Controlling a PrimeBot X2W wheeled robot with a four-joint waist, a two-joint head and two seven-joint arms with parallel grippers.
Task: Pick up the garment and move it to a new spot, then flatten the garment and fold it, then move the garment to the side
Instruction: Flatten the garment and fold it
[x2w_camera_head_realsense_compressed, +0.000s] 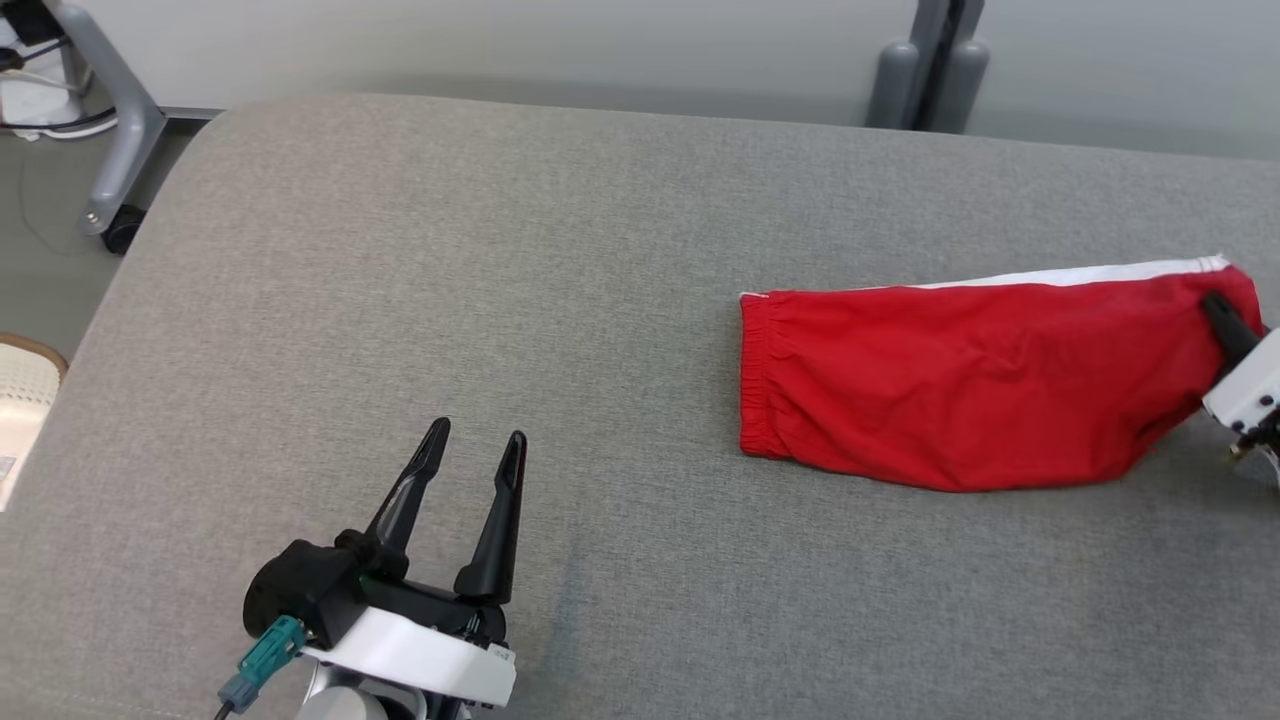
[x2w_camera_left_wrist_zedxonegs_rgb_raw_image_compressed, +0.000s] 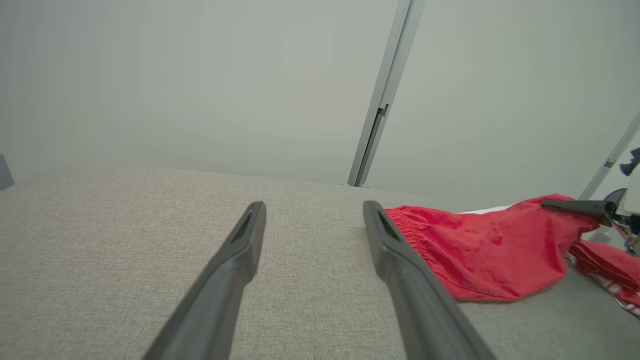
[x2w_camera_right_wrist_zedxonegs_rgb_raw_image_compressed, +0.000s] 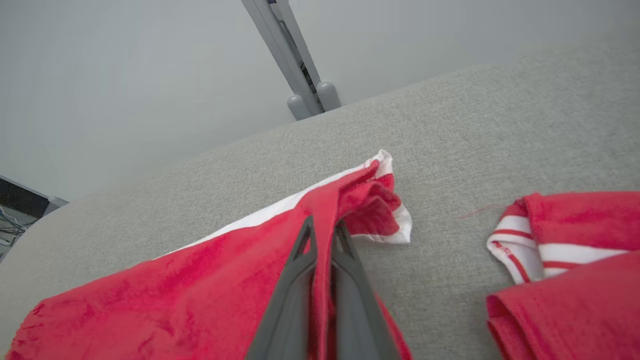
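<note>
A red garment (x2w_camera_head_realsense_compressed: 960, 385) with a white side stripe and a gathered waistband lies on the grey padded table (x2w_camera_head_realsense_compressed: 500, 280), right of centre. My right gripper (x2w_camera_head_realsense_compressed: 1218, 312) is shut on the garment's right end, lifting that cloth slightly; in the right wrist view the fingers (x2w_camera_right_wrist_zedxonegs_rgb_raw_image_compressed: 325, 235) pinch a red fold (x2w_camera_right_wrist_zedxonegs_rgb_raw_image_compressed: 345, 205). My left gripper (x2w_camera_head_realsense_compressed: 475, 440) stands open at the lower left, well apart from the garment, nothing between its fingers. In the left wrist view the garment (x2w_camera_left_wrist_zedxonegs_rgb_raw_image_compressed: 480, 250) lies to the right of the open left gripper (x2w_camera_left_wrist_zedxonegs_rgb_raw_image_compressed: 312, 210).
A second red piece with white stripes (x2w_camera_right_wrist_zedxonegs_rgb_raw_image_compressed: 565, 250) lies on the table just right of the held end. A grey stand on castors (x2w_camera_head_realsense_compressed: 110, 150) is off the table's far left corner. A grey post (x2w_camera_head_realsense_compressed: 930, 60) rises behind the far edge.
</note>
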